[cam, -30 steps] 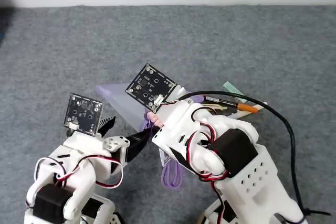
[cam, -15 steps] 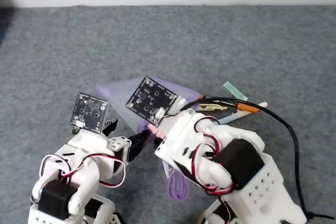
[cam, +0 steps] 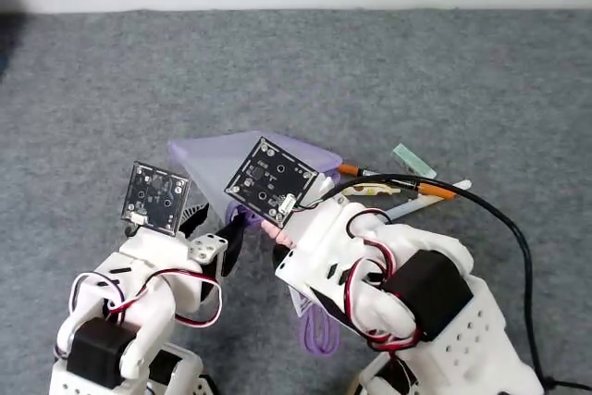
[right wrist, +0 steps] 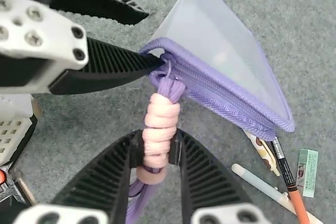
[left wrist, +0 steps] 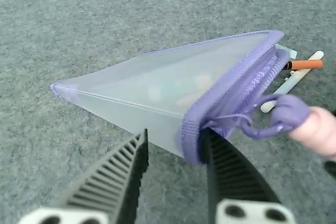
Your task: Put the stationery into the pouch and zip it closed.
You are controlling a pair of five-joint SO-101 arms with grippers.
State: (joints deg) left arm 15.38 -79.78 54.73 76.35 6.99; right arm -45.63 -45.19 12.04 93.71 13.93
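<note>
You have the grey carpet [cam: 462, 80] under everything. On it lies the see-through purple pouch [cam: 217, 159], just ahead of both arms, with its zip end toward the grippers. Your left gripper [left wrist: 176, 145] is closing its half-open fingers around the pouch's near corner, and one finger touches the purple edge. Your right gripper [right wrist: 157, 140] pinches the pink coiled strap [right wrist: 160, 116] that hangs from the zip end. A purple cord [cam: 319, 326] trails under that arm. Outside the pouch, just beside its zip end, lie an orange-tipped pen [right wrist: 286, 174], a white pen [right wrist: 257, 179] and a small green eraser [right wrist: 307, 173].
</note>
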